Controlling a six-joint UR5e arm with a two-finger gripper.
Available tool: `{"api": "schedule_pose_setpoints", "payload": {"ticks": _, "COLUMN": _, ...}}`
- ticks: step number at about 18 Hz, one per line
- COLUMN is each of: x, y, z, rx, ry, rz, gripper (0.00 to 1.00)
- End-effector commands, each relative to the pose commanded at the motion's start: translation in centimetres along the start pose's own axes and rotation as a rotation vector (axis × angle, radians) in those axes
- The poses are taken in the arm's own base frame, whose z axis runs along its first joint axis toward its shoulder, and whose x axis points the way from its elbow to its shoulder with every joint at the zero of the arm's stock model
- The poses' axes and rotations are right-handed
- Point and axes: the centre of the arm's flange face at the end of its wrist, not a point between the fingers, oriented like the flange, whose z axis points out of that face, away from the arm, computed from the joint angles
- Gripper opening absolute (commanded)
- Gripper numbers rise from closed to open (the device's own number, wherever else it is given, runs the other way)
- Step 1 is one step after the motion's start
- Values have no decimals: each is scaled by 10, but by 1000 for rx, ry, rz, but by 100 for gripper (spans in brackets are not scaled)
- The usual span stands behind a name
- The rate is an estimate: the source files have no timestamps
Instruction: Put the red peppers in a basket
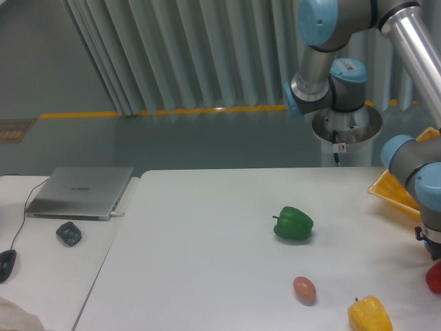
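- From the fixed camera, my one view, I see the red pepper (435,277) only as a sliver cut by the right edge of the frame, low on the white table (207,248).
- The wrist of my arm (426,181) hangs directly above the pepper, and the gripper (434,249) shows only as a dark block at the frame edge; I cannot tell whether the jaws are spread or closed on the pepper, nor whether they touch it.
- The yellow basket (400,187) sits behind the wrist at the right edge, partly hidden by the arm, near the pepper.
- I judge the step in hand to be the pickup of the pepper; it is not yet in the basket.
- The next move, as I read it, calls for a firm hold on the rounded, glossy skin, a lift clear of the table, and a short carry back over the basket rim.
- The green pepper (293,224), the small pinkish egg-shaped thing (304,289) and the yellow pepper (369,314) lie to the side and should stay out of the way.
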Motion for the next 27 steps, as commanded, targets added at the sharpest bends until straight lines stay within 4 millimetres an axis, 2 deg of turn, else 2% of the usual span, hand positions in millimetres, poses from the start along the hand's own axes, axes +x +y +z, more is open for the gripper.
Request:
{"api": "schedule_pose_setpoints", "payload": {"ticks": 2, "x": -1, "y": 0, "z": -3, "rx": 1, "ry": -5, "rz": -1, "gripper": 48}}
{"api": "schedule_pose_setpoints", "payload": {"ticks": 5, "x": -1, "y": 1, "z": -6, "rx": 1, "ry": -11, "rz": -7, "gripper": 46}}
{"api": "schedule_pose_setpoints", "payload": {"ticks": 9, "x": -1, "y": 3, "z": -46, "rx": 65, "ry": -76, "rz": -35, "gripper": 46}}
{"api": "schedule_pose_setpoints", "payload": {"ticks": 10, "x": 2, "y": 5, "z": -65, "rx": 93, "ry": -103, "rz": -47, "gripper": 46}}
{"api": "schedule_pose_setpoints", "payload": {"ticks": 12, "x": 9, "y": 11, "z": -91, "rx": 119, "ry": -129, "rz": -61, "gripper": 46}}
{"api": "schedule_pose_setpoints", "payload": {"ticks": 14, "x": 20, "y": 33, "z": -105, "rx": 114, "ry": -121, "rz": -80, "gripper": 46}}
{"api": "schedule_pose_setpoints", "payload": {"ticks": 16, "x": 30, "y": 75, "z": -121, "rx": 108, "ry": -108, "rz": -104, "gripper": 47}}
{"api": "schedule_pose_setpoints", "payload": {"ticks": 17, "x": 33, "y": 89, "z": -126, "rx": 103, "ry": -111, "rz": -95, "gripper": 47}}
{"api": "schedule_pose_setpoints", "payload": {"ticks": 18, "x": 38, "y": 114, "z": -129, "rx": 96, "ry": -104, "rz": -75, "gripper": 47}}
{"api": "schedule_pose_setpoints", "payload": {"ticks": 23, "x": 54, "y": 199, "z": -120, "rx": 121, "ry": -82, "rz": 56, "gripper": 49}}
{"api": "schedule_pose_setpoints", "payload": {"ticks": 27, "x": 64, "y": 243, "z": -112, "rx": 130, "ry": -86, "rz": 154, "gripper": 53}}
